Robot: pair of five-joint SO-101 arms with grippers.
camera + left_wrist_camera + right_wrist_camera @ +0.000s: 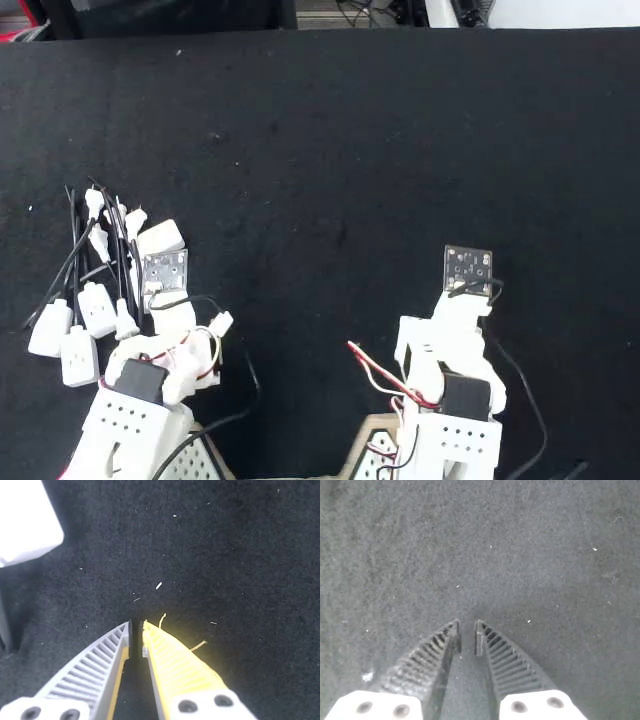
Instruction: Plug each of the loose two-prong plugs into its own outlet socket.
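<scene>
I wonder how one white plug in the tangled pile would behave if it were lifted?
The white plug looks small and rigid, so probably light. Its thin black cables look floppy and cross others, so lifting would likely drag neighbouring plugs along.

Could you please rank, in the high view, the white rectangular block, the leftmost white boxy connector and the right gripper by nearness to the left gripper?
From the left gripper:
1. White rectangular block, just beside it.
2. Leftmost white boxy connector, farther out to the left.
3. Right gripper, far across on the right.
</scene>
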